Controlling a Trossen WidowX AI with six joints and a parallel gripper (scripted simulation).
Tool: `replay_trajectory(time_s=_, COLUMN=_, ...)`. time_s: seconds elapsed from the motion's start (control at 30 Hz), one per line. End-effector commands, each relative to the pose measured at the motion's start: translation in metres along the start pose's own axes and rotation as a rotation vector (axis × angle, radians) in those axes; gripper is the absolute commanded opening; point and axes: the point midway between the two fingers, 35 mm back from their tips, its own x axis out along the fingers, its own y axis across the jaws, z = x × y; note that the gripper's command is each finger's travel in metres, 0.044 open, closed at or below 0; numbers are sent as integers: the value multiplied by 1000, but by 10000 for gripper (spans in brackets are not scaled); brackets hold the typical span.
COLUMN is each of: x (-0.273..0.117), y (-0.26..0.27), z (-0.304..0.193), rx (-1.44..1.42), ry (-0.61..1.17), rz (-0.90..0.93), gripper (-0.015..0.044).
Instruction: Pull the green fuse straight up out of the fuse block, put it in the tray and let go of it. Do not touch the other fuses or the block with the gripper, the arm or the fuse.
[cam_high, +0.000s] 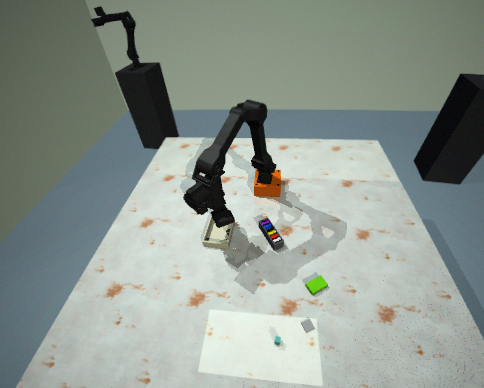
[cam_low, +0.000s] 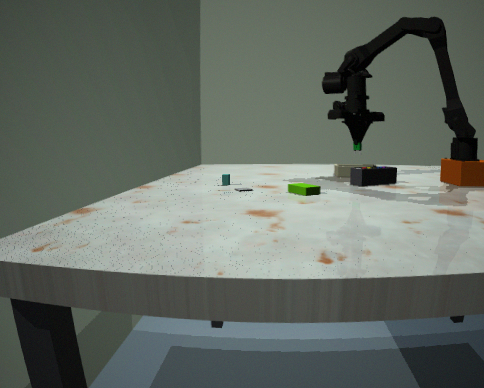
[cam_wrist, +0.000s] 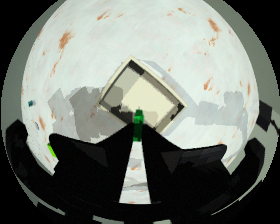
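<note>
Rust-stained counter (cam_high: 150, 280); hand (cam_low: 357, 146) pinching green fuse (cam_low: 357, 147), hanging high over tray (cam_high: 218, 235), frame centre. Releasing here risking bounce-out.

Green block (cam_high: 316, 284), teal cube (cam_high: 277, 340), grey tile (cam_high: 308, 325) on table (cam_high: 125, 260).

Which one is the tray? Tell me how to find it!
Start at the orange block that the black robot arm stands on, on the rusty white table. Just in front of it, under the arm's fingers, sits the shallow cream square tray. The dark fuse block beside it holds coloured fuses; the tray is pale, open, with nothing in it.
</note>
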Motion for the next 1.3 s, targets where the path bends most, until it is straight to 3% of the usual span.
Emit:
replay_trajectory(time_s=0.0, x=-1, y=-7, z=8, rx=-5, ry=-1, rz=4, gripper=0)
replay_trajectory(time_s=0.97, x=39, y=-7, z=8, rx=-5, ry=-1, rz=4, gripper=0)
replay_trajectory(time_s=1.27, x=36, y=-7, z=9, rx=-1, ry=-3, rz=1, gripper=236)
